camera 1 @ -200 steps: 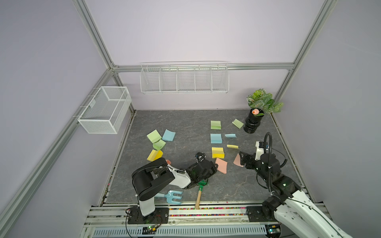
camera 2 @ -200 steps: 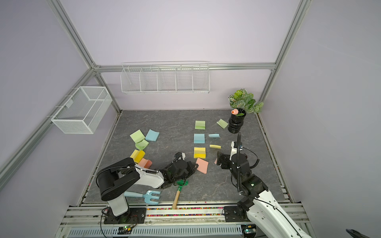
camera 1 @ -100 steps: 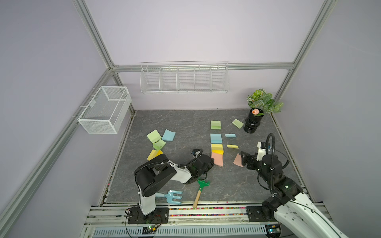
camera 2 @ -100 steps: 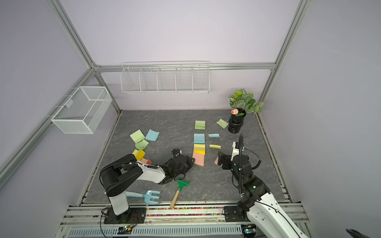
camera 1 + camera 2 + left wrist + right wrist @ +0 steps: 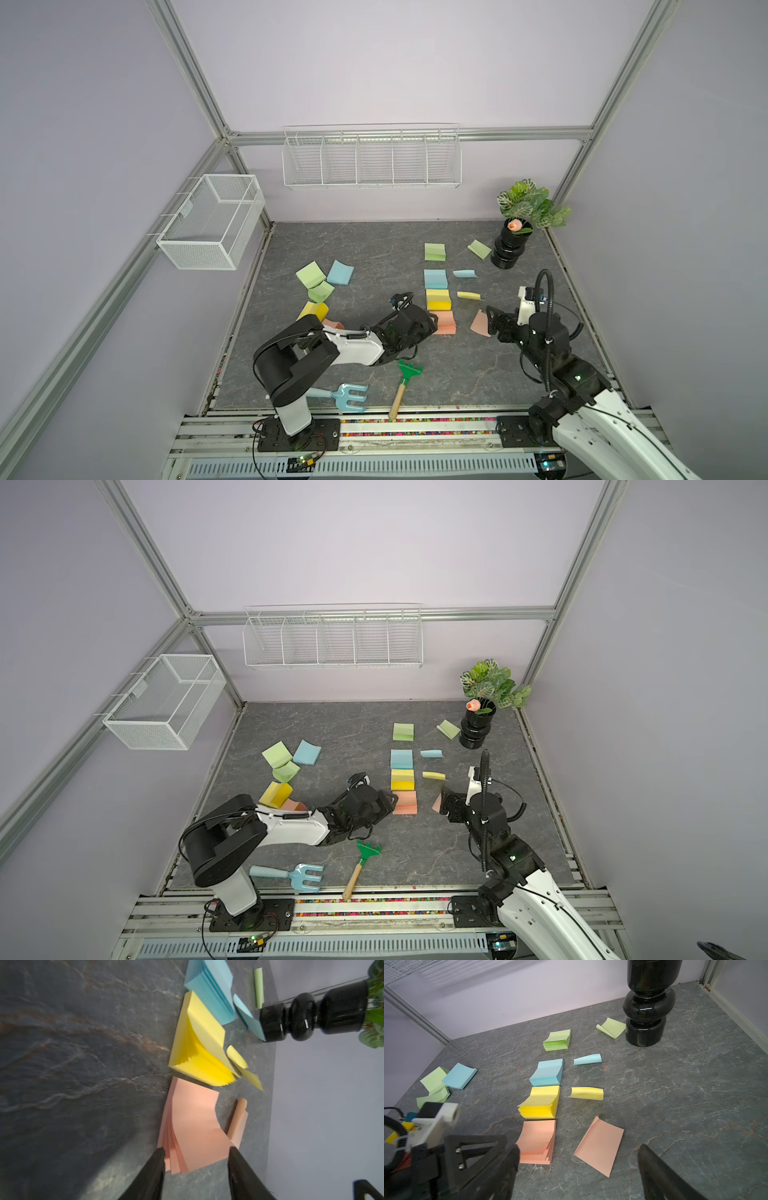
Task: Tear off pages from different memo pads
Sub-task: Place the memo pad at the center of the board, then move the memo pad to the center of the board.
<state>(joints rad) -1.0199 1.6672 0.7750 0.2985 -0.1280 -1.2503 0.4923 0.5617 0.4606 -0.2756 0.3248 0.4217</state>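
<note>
Left gripper [image 5: 195,1153]: jaws partly apart, astride the near edge of the salmon pad [image 5: 193,1122]. Pad lies on the bench [image 5: 83,1064]. Right gripper [image 5: 578,1151]: wide, empty, above the loose salmon page [image 5: 600,1145] just beside that pad.

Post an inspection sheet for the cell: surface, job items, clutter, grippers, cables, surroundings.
Surface: dark marbled tabletop, no spills seen.
Job's things: in a column, green pad, blue pad, yellow pad, salmon pad; a loose page beside each, green page, blue page, yellow page, salmon page; more pads near the left arm.
Clutter: blue toy fork, green rake, near the front edge.
Grippers: left gripper open, tips flanking the salmon pad's edge; right gripper open, empty, by the salmon page.
Cables: left wrist cable, right arm hose, no snag seen.
Surroundings: mesh basket, wire rack, black vase with plant.
</note>
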